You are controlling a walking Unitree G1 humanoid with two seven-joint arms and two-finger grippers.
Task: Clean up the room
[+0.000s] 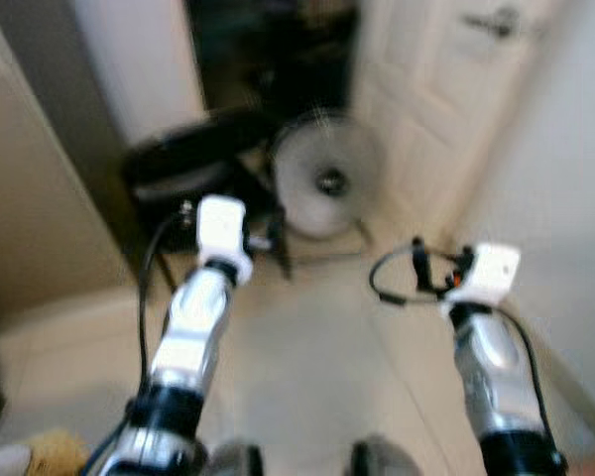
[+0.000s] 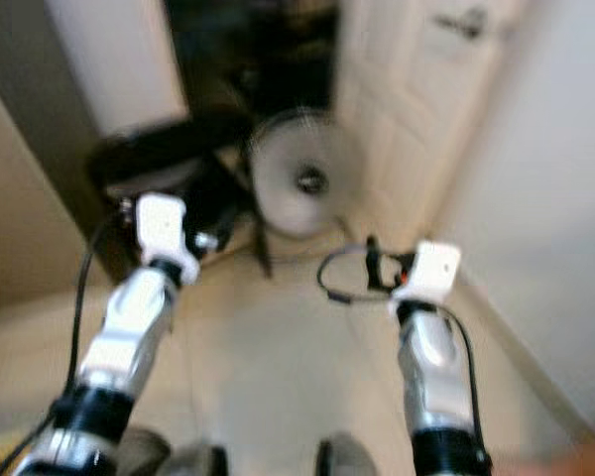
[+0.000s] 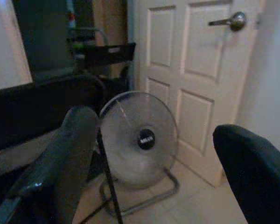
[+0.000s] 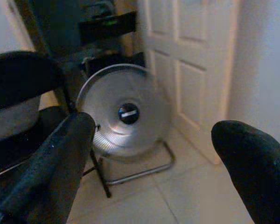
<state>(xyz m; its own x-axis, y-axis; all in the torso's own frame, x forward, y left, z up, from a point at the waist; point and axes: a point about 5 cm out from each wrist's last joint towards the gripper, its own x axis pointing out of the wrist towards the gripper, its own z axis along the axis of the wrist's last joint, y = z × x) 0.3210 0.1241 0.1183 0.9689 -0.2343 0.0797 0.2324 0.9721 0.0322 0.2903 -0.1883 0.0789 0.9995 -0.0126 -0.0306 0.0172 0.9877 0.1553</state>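
Both arms raised toward a floor fan [image 3: 139, 140] by a white panelled door [image 3: 196, 79].
The left gripper [image 3: 154, 163] and right gripper [image 4: 149, 154] have fingers spread and hold nothing; a black chair [image 1: 193, 159] stands beside the fan.

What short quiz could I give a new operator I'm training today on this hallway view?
1. True or false: the floor fan stands beside the white door.
2. Which describes both pincers? A) gripping the fan B) open, holding nothing C) on the door handle.
3. What dark seat is beside the fan?

Key
1. True.
2. B: left pincer and right pincer are open and empty.
3. A black chair.
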